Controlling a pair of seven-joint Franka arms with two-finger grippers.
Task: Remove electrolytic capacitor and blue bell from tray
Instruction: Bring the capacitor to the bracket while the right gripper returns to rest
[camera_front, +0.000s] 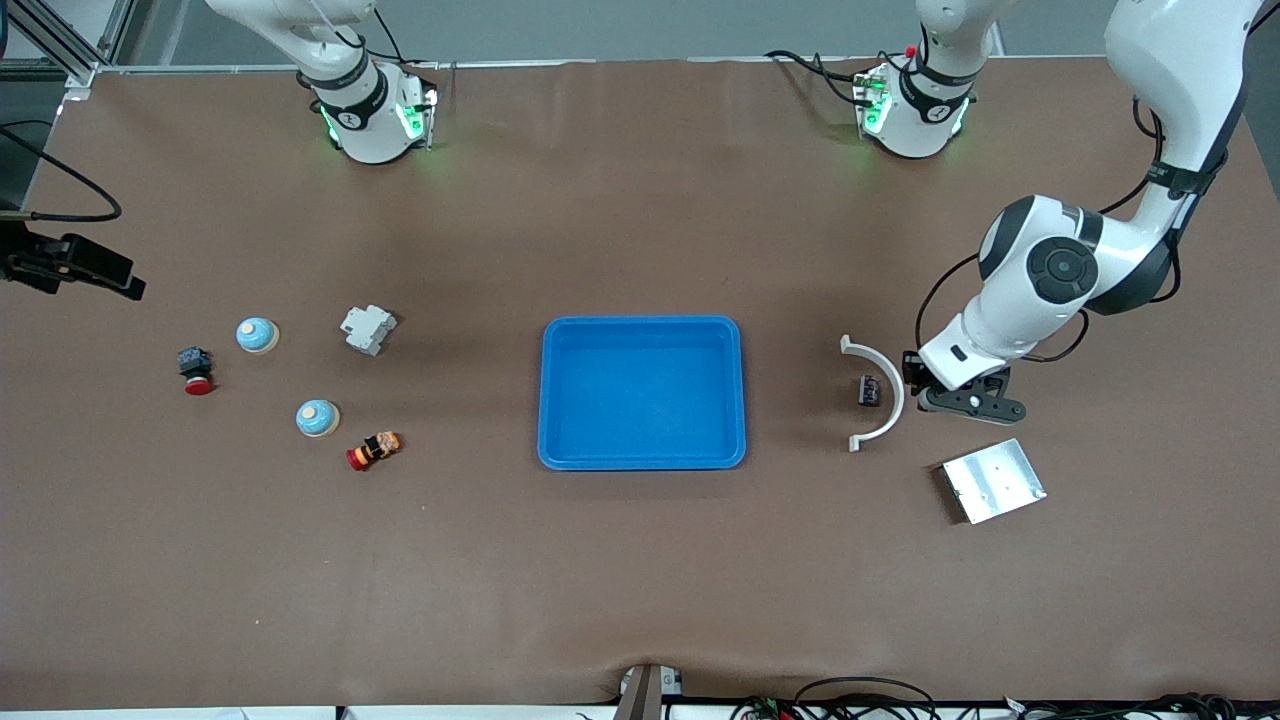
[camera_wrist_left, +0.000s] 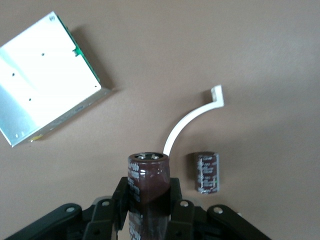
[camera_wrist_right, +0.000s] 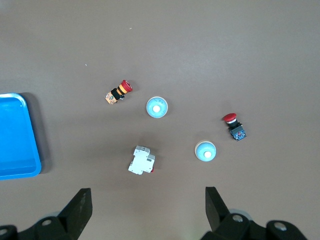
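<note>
My left gripper (camera_front: 915, 380) is low over the table at the left arm's end, shut on a dark brown capacitor (camera_wrist_left: 148, 172) that stands up between its fingers (camera_wrist_left: 148, 187). A second capacitor (camera_front: 869, 390) lies on the table inside a white curved strip (camera_front: 885, 395); it also shows in the left wrist view (camera_wrist_left: 206, 172). Two light blue bells (camera_front: 257, 334) (camera_front: 317, 417) sit at the right arm's end, also seen in the right wrist view (camera_wrist_right: 156, 107) (camera_wrist_right: 205, 150). My right gripper (camera_wrist_right: 147, 200) is open and empty, high above them, and is at the left edge of the front view.
A blue tray (camera_front: 642, 322) stands mid-table. A metal plate (camera_front: 992, 480) lies nearer the front camera than the left gripper. By the bells are a white breaker (camera_front: 368, 329) and two red push buttons (camera_front: 196, 370) (camera_front: 373, 450).
</note>
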